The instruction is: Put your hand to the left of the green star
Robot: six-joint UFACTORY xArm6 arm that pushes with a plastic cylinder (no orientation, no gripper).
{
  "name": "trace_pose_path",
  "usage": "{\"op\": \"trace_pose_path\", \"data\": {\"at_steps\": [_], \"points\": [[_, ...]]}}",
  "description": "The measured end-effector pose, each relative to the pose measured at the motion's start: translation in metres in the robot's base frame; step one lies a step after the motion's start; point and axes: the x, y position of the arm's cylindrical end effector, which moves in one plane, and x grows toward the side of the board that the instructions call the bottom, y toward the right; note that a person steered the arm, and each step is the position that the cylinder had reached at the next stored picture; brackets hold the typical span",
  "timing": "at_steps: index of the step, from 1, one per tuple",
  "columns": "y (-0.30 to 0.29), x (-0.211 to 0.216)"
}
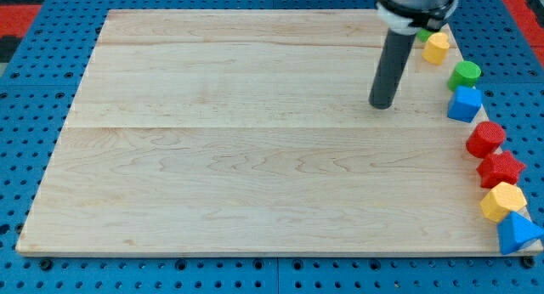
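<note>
My tip (383, 105) rests on the wooden board (212, 158) in the upper right part. A green block (422, 36) shows only as a small sliver at the view's top right, mostly hidden behind the rod's upper part, so I cannot make out its shape. The tip is below and to the left of that sliver, well apart from it. A green cylinder (465, 73) stands to the right of the tip, near the board's right edge.
Down the board's right edge stand a yellow block (436, 48), a blue cube (464, 104), a red block (485, 138), a red star (501, 168), a yellow block (503, 200) and a blue triangular block (517, 234). Blue pegboard surrounds the board.
</note>
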Motion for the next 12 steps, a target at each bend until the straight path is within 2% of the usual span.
{"op": "trace_pose_path", "data": {"at_steps": [3, 4, 6, 9, 10, 12], "points": [[-0.022, 0.103], [-0.022, 0.114], [-0.015, 0.205], [0.006, 0.205], [0.019, 0.171], [0.015, -0.042]]}}
